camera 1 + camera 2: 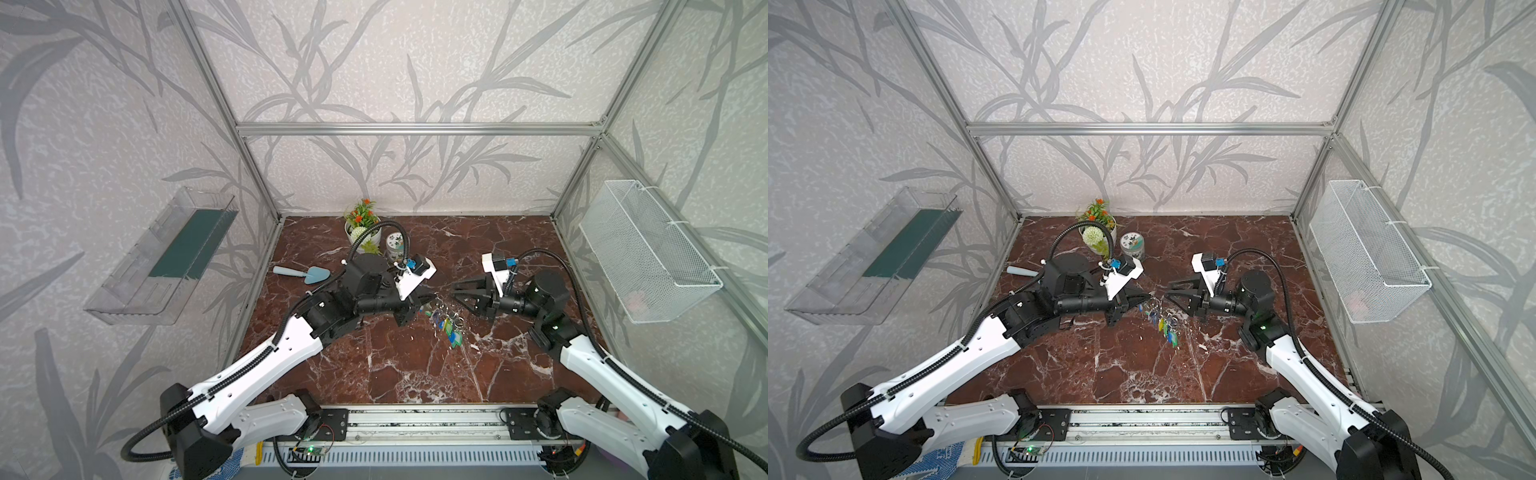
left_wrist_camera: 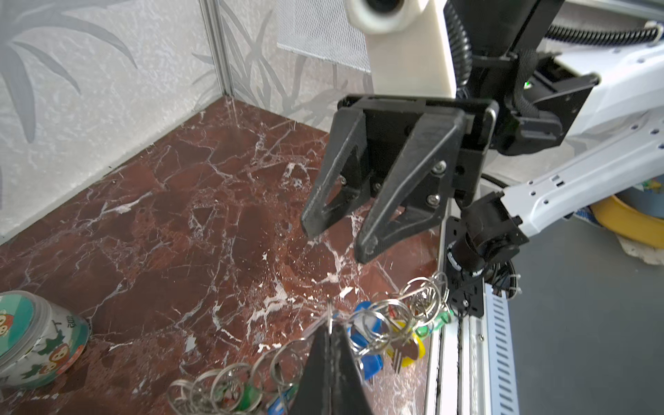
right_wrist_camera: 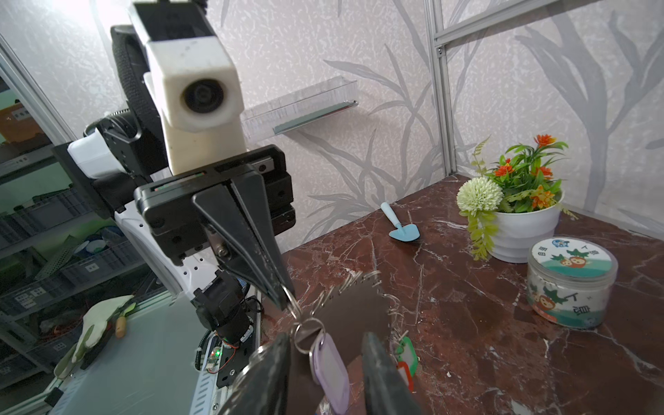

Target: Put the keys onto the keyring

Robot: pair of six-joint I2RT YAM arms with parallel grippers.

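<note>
Right wrist view: keys (image 3: pixel 330 366), lilac tag lying parallel to the fingers, hang between the spread fingers of the right gripper (image 3: pixel 327 341), apparently already ringed to the keyring (image 3: pixel 355 305), whose edge ring the left gripper (image 3: pixel 284 300) pinches tight.

The left pincer (image 2: pixel 329 325) is pressing its two fingers tight together on a thin metal ring of the keyring (image 2: pixel 424 298), whose loops are fanning out to both sides of its tip. A blue tag (image 2: pixel 370 363), a yellow tag (image 2: pixel 406 350) and a green tag (image 2: pixel 436 323) are dangling just beside the fingers, on the side nearer the metal rail (image 2: pixel 474 345). Beyond the tip, the right pincer (image 2: pixel 339 239) is hanging with its fingers spread apart, gripping nothing and pointing down at the marble table (image 2: pixel 161 222), clear of the loops. A printed round tin (image 2: pixel 39 345) is standing well off to the left pincer's other side
</note>
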